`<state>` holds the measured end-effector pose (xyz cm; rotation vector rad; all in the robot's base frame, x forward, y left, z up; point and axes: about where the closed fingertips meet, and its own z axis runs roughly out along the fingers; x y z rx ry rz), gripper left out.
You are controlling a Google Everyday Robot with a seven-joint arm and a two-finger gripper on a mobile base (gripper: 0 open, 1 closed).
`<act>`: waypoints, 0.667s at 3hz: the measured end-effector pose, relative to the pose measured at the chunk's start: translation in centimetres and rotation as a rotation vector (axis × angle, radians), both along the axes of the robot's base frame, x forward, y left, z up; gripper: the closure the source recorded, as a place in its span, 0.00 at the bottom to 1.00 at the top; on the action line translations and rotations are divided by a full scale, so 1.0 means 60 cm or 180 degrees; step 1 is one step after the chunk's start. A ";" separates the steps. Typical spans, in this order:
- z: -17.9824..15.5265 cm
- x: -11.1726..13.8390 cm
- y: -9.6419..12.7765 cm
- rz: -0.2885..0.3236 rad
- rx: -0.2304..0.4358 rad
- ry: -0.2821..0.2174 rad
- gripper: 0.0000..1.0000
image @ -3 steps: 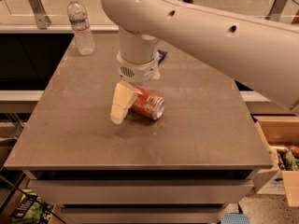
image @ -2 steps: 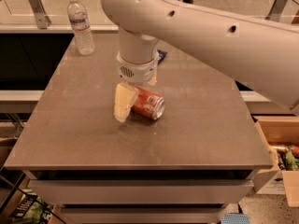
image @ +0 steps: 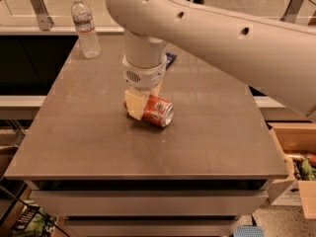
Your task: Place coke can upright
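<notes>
Since a second ago the gripper (image: 143,102) has been closing, so its cream tip now overlaps the left end of the coke can (image: 159,111) rather than standing just beside it; the can itself has hardly shifted. Pointing straight down from the white wrist, the gripper sits right at the can, low over the table (image: 89,142). Whether it has clamped onto the can or merely sits against it cannot be told from this angle. The coke can lies on its side near the middle of the table, its silver end facing right and toward the camera. The thick white arm (image: 222,38) runs from the wrist up and off to the right. Behind the wrist a dark-blue packet (image: 169,59) lies flat, partly hidden. A clear water bottle (image: 85,26) stands upright at the far left corner, well apart from the can. Off the table's right side sits an open cardboard box (image: 296,142)
</notes>
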<state>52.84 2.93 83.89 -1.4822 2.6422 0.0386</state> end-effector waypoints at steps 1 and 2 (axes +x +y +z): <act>0.000 0.000 0.001 0.0003 0.0004 -0.0008 0.87; 0.000 0.000 0.002 0.0006 0.0008 -0.0016 1.00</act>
